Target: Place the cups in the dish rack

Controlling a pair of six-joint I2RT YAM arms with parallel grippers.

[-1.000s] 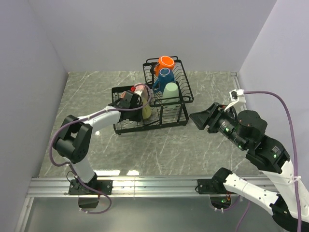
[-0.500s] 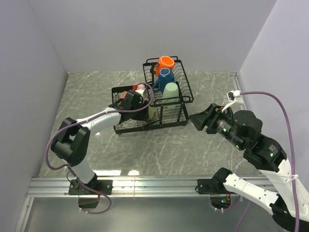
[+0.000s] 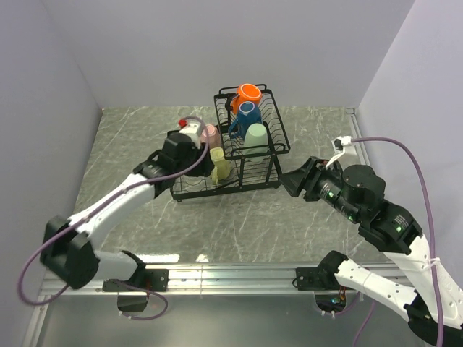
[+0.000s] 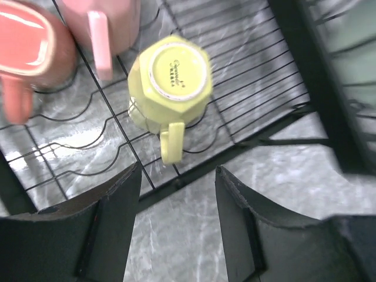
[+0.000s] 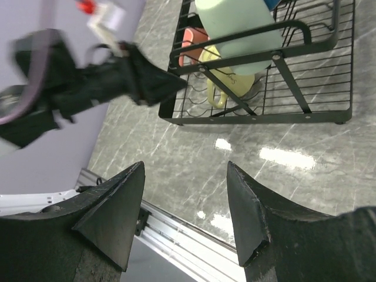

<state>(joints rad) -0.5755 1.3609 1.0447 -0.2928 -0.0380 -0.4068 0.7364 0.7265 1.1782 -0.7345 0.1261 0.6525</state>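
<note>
At the left gripper: parted about halfway, with nothing held between the jaws. Just beyond the fingertips, over the yellow cup. Upside down on the wires of the dish rack, in the lower tray, near the edge closest to the gripper. Long axis upright, base facing up, mouth down. Handle pointing straight back toward the gap in the jaws. Clear of both fingers.

Just past it, a pink cup, also inverted, its handle toward the yellow one. To that cup's left, a salmon cup, blurred.

At the right gripper: spread wide and empty. Hanging over the table, apart from the rack's right end and aimed at it.

In the raised upper basket, seen from above: pale green cup mouth down at the front. Behind it the blue cup, then the orange cup at the back, both with bases showing toward the camera.
</note>
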